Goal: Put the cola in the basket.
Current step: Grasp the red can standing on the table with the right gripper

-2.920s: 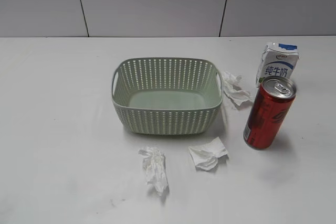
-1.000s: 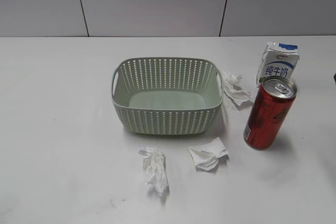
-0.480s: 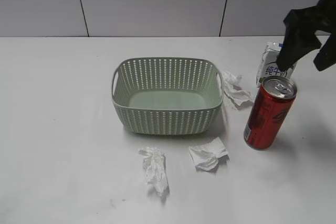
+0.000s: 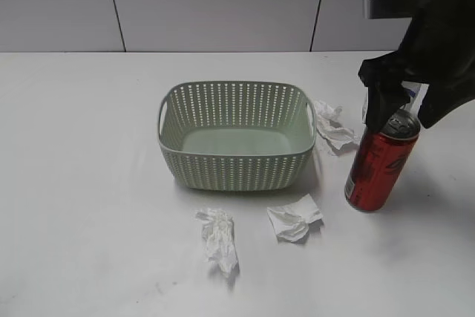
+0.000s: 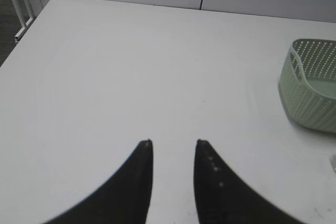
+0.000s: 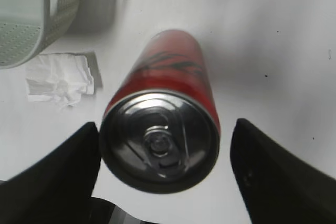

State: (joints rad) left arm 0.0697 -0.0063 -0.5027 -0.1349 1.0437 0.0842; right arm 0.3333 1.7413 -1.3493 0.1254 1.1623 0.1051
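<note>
The cola is a tall red can with a silver top, standing upright on the white table to the right of the basket. The basket is pale green, perforated and empty; its corner also shows in the left wrist view. My right gripper is open right above the can's top, one finger on each side. In the right wrist view the cola sits between the open fingers, not gripped. My left gripper is open and empty over bare table left of the basket.
A white-and-blue milk carton stands behind the can, mostly hidden by my right arm. Crumpled tissues lie right of the basket, in front of it and front left; one shows in the right wrist view.
My right arm came in from the upper right and lowered leftward until its open fingers straddle the can's top. The can, basket and tissues have not moved.
</note>
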